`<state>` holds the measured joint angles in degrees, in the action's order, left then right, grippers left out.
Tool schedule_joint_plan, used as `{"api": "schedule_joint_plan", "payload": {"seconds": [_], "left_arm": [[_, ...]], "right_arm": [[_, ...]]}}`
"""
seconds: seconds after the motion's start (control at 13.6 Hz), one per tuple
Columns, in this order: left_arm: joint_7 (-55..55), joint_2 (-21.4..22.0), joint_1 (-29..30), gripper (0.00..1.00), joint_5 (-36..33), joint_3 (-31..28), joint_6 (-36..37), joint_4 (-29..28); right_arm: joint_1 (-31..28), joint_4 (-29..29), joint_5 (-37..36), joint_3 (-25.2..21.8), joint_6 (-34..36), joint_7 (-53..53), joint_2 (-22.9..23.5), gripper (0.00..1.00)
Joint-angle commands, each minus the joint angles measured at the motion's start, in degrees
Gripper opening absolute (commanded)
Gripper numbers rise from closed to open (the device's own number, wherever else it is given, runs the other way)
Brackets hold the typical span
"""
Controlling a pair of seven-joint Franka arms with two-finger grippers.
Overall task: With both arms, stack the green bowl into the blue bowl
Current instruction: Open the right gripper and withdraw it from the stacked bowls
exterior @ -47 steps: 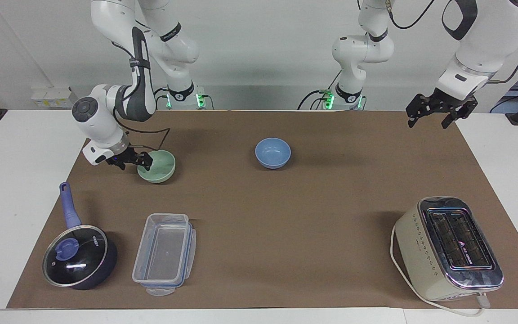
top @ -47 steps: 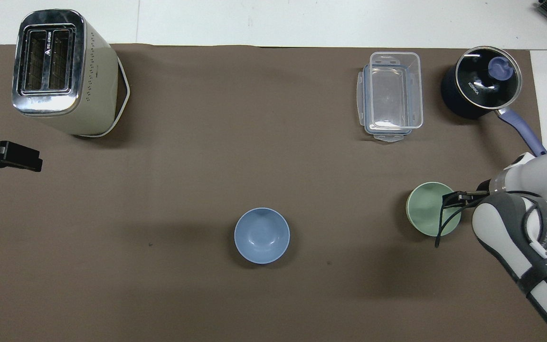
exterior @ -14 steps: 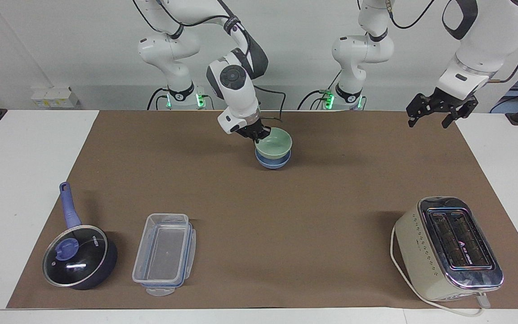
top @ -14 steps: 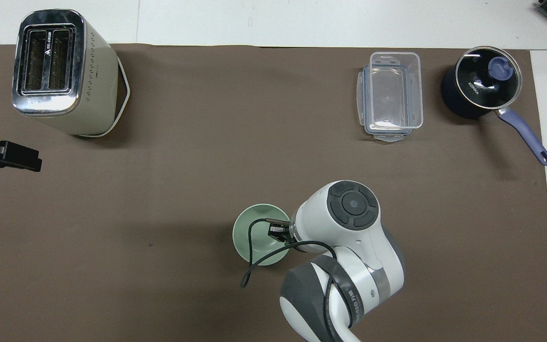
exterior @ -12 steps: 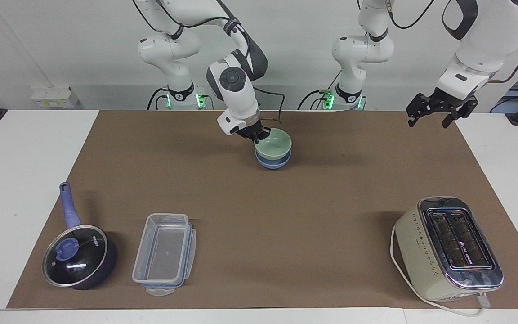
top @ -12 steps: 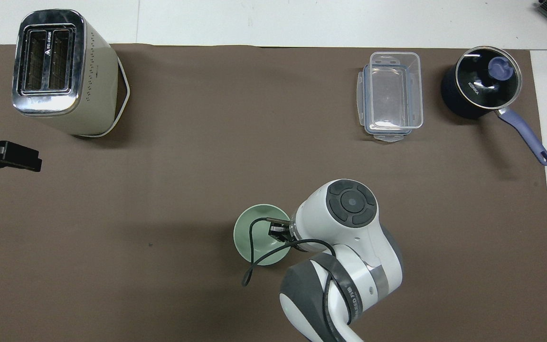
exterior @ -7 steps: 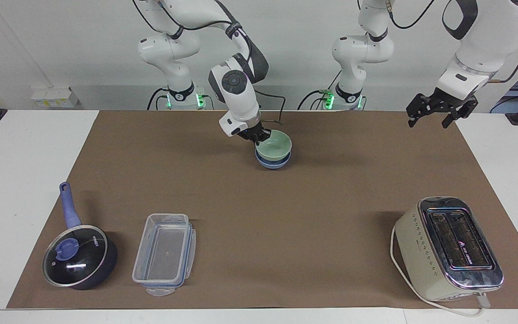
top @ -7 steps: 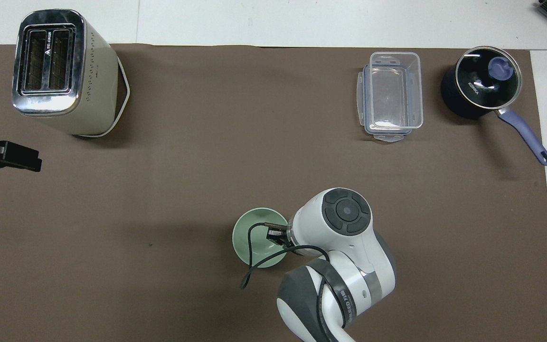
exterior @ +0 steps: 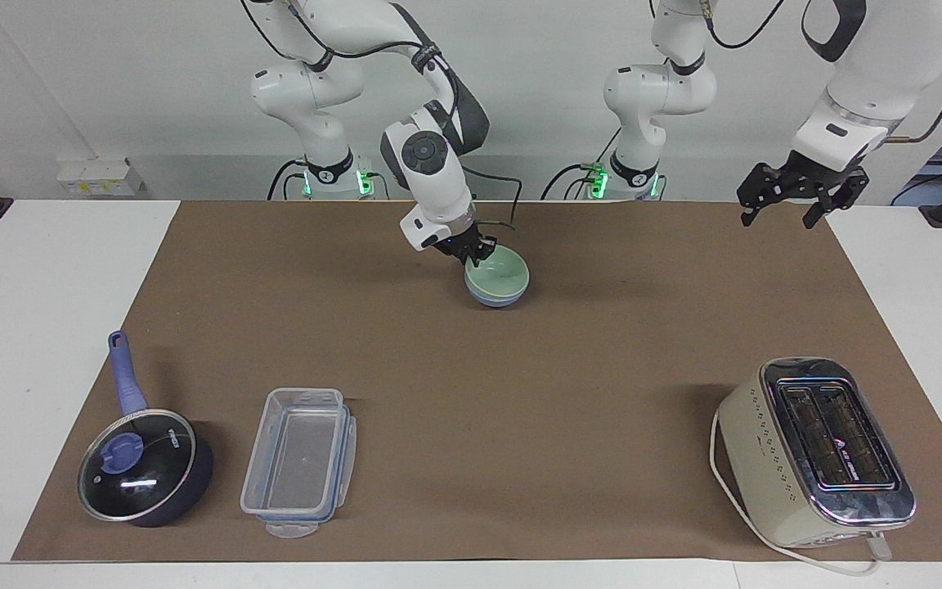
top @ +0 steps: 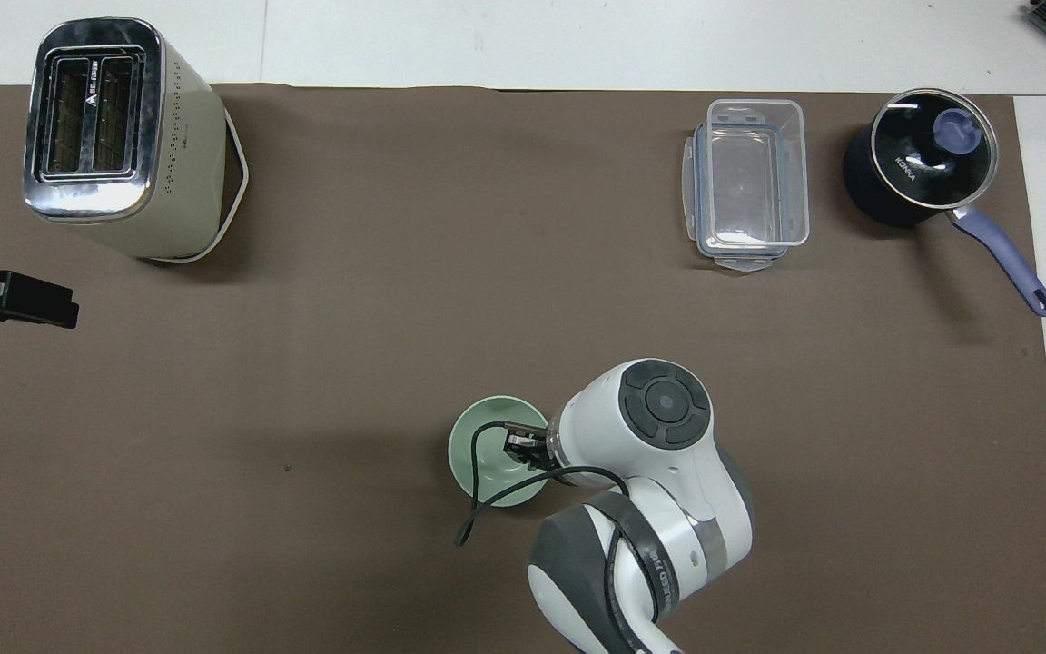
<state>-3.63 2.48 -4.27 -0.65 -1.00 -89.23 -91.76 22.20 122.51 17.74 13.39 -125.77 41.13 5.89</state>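
Observation:
The pale green bowl (exterior: 500, 273) sits nested in the blue bowl (exterior: 497, 299), in the middle of the mat close to the robots. Only a thin blue band shows under it. In the overhead view the green bowl (top: 485, 454) covers the blue bowl completely. My right gripper (exterior: 476, 253) is at the green bowl's rim on the right arm's side, opening to let go of that rim; it also shows in the overhead view (top: 519, 444). My left gripper (exterior: 777, 214) is open and empty, and waits in the air over the mat's corner at the left arm's end (top: 13, 301).
A cream toaster (exterior: 816, 451) stands far from the robots at the left arm's end. A clear plastic container (exterior: 299, 460) and a dark blue lidded saucepan (exterior: 144, 468) stand far from the robots at the right arm's end. A brown mat (exterior: 520, 393) covers the table.
My right gripper carried the green bowl from the right arm's end to the blue bowl. In the last half second the green bowl sank lower into the blue bowl. The left gripper rose slightly.

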Motion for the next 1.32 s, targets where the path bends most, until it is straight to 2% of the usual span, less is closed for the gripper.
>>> {"api": "schedule_joint_plan", "payload": {"seconds": [0.0, 0.15, 0.29, 0.37, 0.59, 0.73, 0.95, 1.1, 1.25], "left_arm": [[0.9, 0.86, 0.23, 1.0, -0.58, -0.93, 0.19, -0.61], [0.64, 0.86, -0.03, 1.0, -0.58, -0.76, 0.19, -0.52], [0.82, 0.86, -0.47, 1.0, -0.58, -0.76, -0.07, -0.52], [0.9, 0.86, -0.21, 1.0, -0.58, -0.76, -0.33, -0.52], [0.64, 0.94, 0.14, 1.0, -0.58, -0.76, 0.36, -0.61], [0.64, 0.95, 0.05, 1.0, -0.58, -0.76, 0.63, -0.7], [0.64, 1.21, 0.05, 1.0, -0.58, -0.76, 0.98, -0.87], [0.64, 1.21, 0.05, 1.0, -0.58, -0.76, 0.98, -1.05], [0.64, 1.21, 0.05, 1.0, -0.58, -0.76, 1.07, -1.05]], "right_arm": [[-1.01, -1.65, 1.51, -0.47, 3.67, 0.0, -2.19, 0.6], [-3.12, -2.1, 0.81, -0.56, 5.53, -0.78, -5.0, 0.74], [-6.54, -2.1, -0.32, -0.82, 8.24, -3.06, -8.51, 0.96], [-8.21, -2.1, -2.07, -0.82, 9.65, -4.47, -10.53, 1.0], [-14.27, -2.71, -7.44, -0.91, 11.95, -11.22, -16.07, 1.0], [-20.06, -6.82, -9.64, -0.82, 14.91, -17.98, -16.53, 1.0], [-26.14, -18.85, -13.76, -0.74, 24.05, -26.0, -12.15, 1.0], [-26.85, -25.45, -18.33, -0.74, 27.67, -27.24, -9.77, 1.0], [-27.03, -33.26, -19.93, -0.65, 33.62, -27.07, -6.0, 1.0]]}}
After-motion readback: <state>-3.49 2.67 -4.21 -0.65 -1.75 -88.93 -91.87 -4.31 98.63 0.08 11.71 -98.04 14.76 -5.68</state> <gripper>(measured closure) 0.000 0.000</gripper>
